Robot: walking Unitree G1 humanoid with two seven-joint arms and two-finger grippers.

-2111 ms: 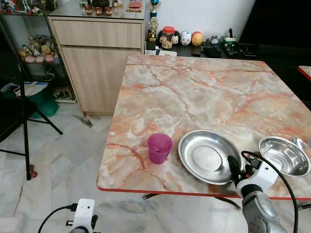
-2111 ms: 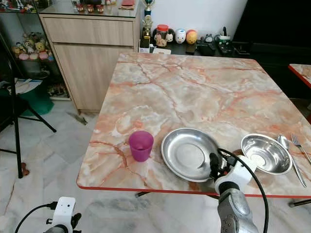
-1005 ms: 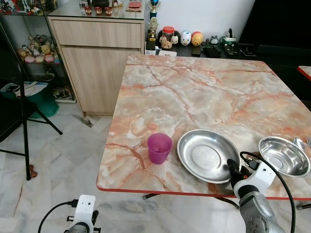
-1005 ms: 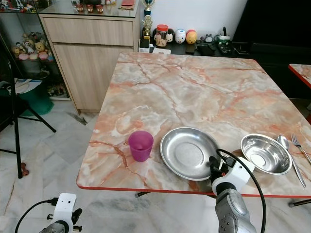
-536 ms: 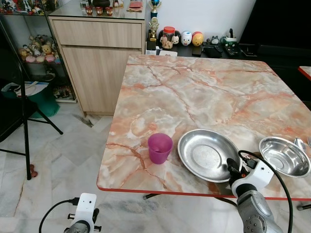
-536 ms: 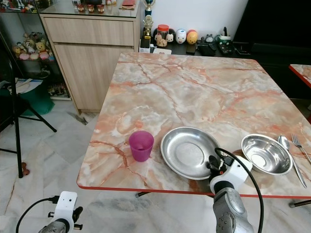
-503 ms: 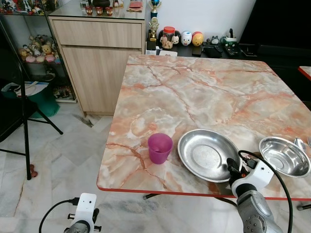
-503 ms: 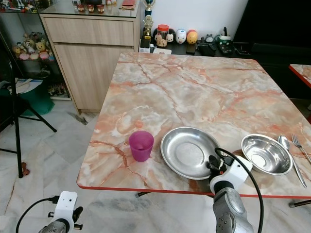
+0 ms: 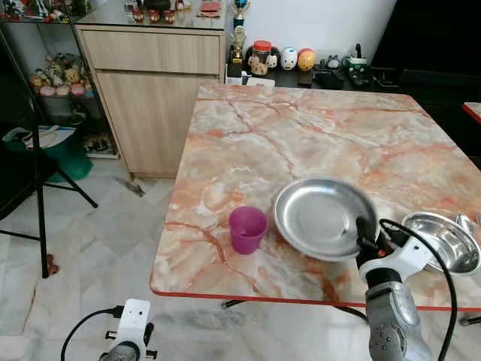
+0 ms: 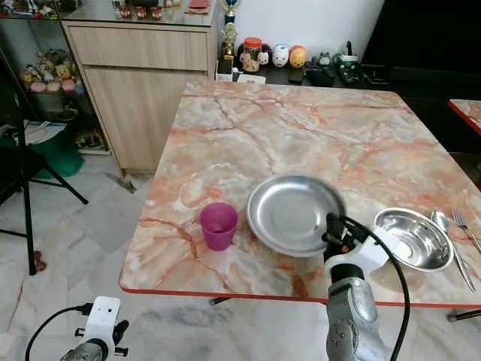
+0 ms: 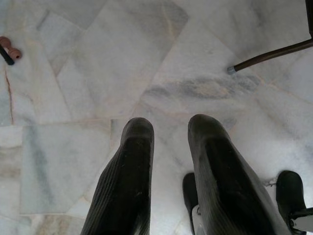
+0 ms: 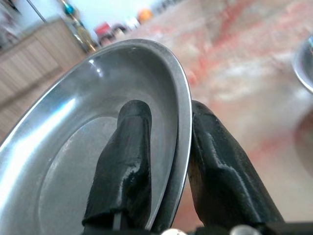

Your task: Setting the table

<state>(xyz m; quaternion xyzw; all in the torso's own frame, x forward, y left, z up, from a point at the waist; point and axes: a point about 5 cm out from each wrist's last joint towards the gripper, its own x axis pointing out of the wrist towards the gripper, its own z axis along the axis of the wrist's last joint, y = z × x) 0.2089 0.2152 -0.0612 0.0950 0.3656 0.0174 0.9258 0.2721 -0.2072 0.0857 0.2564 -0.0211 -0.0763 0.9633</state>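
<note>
One steel plate (image 10: pixel 289 213), one steel bowl (image 10: pixel 410 238), one purple cup (image 10: pixel 218 225), one spoon (image 10: pixel 446 241), one fork (image 10: pixel 465 226)

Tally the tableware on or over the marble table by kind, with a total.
Plate, held by the right gripper: 1
Bowl: 1
Cup: 1
Spoon: 1
Fork: 1
Total: 5
</note>
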